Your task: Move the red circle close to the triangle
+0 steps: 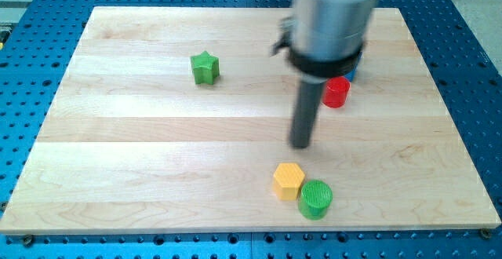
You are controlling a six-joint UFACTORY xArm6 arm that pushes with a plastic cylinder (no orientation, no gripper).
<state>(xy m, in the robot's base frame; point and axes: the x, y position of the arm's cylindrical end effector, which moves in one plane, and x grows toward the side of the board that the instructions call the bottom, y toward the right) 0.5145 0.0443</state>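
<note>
Standing on bare board near centre, my tip (302, 144) touches no block. No hand is fitted, only a plain rod, so nothing spreads or pinches. The red circle (336, 93) lies at one o'clock of my tip, apart from it. A blue block (352, 74), shape hidden by the arm, sits just behind it; whether this is the triangle I cannot tell. Yellow hexagon (289, 180) and green circle (315, 198) touch at six o'clock; green star (205, 67) at ten. No containers present.
</note>
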